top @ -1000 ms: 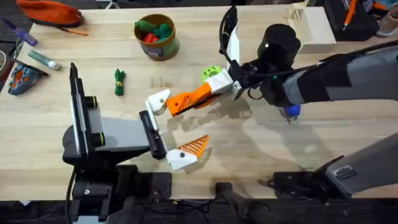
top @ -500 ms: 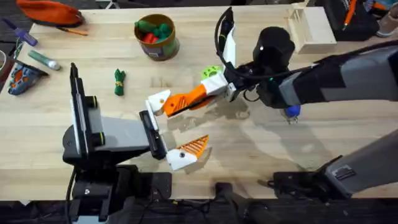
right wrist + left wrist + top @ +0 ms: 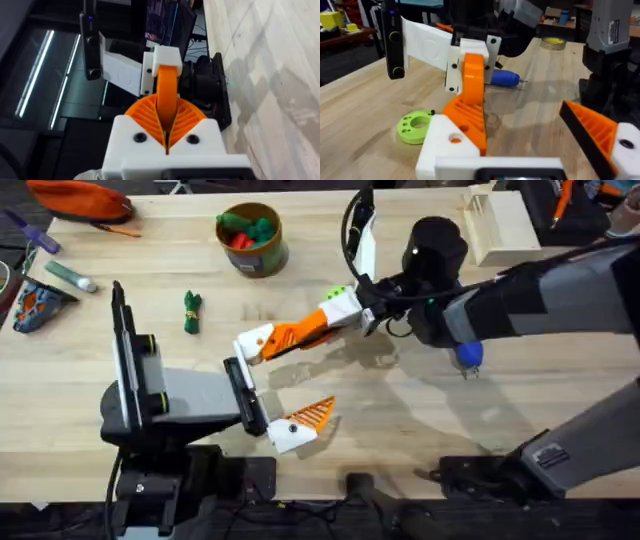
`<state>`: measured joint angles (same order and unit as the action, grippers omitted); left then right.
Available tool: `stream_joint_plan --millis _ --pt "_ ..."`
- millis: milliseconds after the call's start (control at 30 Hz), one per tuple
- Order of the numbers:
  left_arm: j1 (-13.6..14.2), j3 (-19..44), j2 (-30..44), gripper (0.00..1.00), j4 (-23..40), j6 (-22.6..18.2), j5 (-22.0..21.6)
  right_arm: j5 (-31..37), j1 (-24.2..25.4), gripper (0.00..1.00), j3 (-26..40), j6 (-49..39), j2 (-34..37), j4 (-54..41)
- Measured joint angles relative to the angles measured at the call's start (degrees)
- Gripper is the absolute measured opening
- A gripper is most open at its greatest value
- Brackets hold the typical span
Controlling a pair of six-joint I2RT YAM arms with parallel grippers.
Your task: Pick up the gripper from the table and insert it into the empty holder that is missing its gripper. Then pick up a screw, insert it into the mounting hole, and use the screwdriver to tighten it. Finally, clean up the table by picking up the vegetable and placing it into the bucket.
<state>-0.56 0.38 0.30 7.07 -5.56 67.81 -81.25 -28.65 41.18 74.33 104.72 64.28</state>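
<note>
My right gripper (image 3: pixel 312 329) is shut on the gripper (image 3: pixel 281 338), the orange ribbed piece. It holds that piece against the empty holder (image 3: pixel 254 341), the bare white far finger of my left gripper (image 3: pixel 275 383). My left gripper stands wide open, and its near finger (image 3: pixel 296 426) carries an orange pad. In the left wrist view the gripper piece (image 3: pixel 465 116) lies along the holder (image 3: pixel 444 146). In the right wrist view the piece (image 3: pixel 166 82) sticks out between my shut pads. The blue screwdriver (image 3: pixel 467 358) peeks from under the right arm. The dark green vegetable (image 3: pixel 191 311) lies left of centre. The bucket (image 3: pixel 268 256) stands at the far edge.
Red and green toy pieces fill the bucket. A lime-green disc (image 3: pixel 340 293) lies just beyond my right gripper. A wooden box (image 3: pixel 500 222) stands at the far right. An orange pouch (image 3: pixel 80 198) and a marker (image 3: pixel 68 275) lie at the far left.
My right gripper has shifted a little left and toward the far edge with the orange piece, which now lies more level against the holder and covers more of the lime disc. The left arm has not moved.
</note>
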Motion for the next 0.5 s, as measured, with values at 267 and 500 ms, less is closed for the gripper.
stream_joint_plan --millis 267,500 --pt "0.0 0.0 0.0 0.987 -0.02 0.45 -0.09 1.41 -1.31 0.008 0.78 -0.01 0.88 -0.01" --pt "0.0 0.0 0.02 0.986 -0.02 0.43 -0.2 1.6 -1.35 0.008 0.89 0.02 0.88 -0.03"
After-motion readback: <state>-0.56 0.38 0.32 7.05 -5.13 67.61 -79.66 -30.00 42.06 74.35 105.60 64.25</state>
